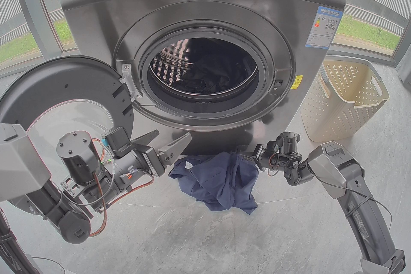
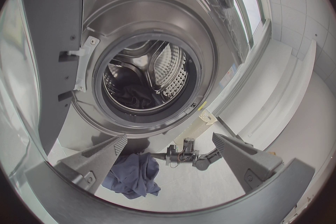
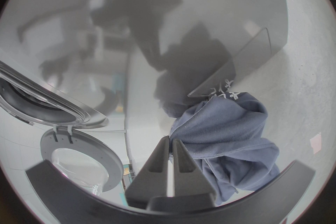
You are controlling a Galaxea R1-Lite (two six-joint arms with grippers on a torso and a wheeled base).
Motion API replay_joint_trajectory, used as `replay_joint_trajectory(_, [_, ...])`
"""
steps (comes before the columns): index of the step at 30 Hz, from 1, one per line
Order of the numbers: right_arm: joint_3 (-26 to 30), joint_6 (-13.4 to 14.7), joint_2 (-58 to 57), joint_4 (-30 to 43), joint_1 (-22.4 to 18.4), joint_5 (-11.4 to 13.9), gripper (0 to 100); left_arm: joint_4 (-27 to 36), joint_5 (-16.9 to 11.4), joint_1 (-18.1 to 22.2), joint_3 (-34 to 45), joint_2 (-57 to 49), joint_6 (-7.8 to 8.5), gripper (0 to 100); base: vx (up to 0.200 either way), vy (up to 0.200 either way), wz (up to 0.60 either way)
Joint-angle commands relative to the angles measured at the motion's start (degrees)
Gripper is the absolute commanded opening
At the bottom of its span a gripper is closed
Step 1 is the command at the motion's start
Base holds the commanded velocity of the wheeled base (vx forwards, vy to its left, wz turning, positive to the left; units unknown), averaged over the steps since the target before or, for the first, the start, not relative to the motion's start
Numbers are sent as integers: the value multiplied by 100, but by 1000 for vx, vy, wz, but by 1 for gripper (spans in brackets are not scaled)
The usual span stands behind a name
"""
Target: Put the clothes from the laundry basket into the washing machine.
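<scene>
**Spotter:** What are you holding at your end?

**Operator:** My right jaws are closed on a thin fold at the edge of the blue garment (image 1: 218, 183). The rest of it lies bunched on the floor (image 1: 192, 240), just in front of the washing machine (image 1: 205, 9). That pinch worries me. I have very little cloth, so I think the weight could pull it free when I lift.

**Spotter:** And if it holds?

**Operator:** Then most of the garment hangs below the grip. I expect it to swing and trail, and a sleeve could drag along the floor or fold under the machine's front.

**Spotter:** The left side?

**Operator:** My left jaws are spread wide with nothing in them. They hover just beside the garment, between it and the open door (image 1: 64, 90). That is close to the path I would take upward, so the cloth could drape over a finger. If I shift that arm carelessly it could knock the door.

**Spotter:** Further in?

**Operator:** The drum opening (image 1: 203, 69) sits well above the garment. If I come in low, the cloth catches on the lower rim and part of it hangs outside. Dark clothes (image 1: 214, 73) already lie in the drum, so a shallow drop may slide back out.

**Spotter:** The laundry basket (image 1: 342, 103)?

**Operator:** It stands at the machine's right, well apart. I cannot tell whether anything is left at the bottom.
</scene>
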Motion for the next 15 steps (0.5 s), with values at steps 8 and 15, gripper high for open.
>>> replay_joint_trajectory(8, [382,385,-271,-634,81,67,0,34,-52,-81,-408,1145,449,100,0,0,0])
replay_joint_trajectory(15, [426,613,-341,-915,143,67,0,201,-52,-178,-646,1523,520,100,0,0,0])
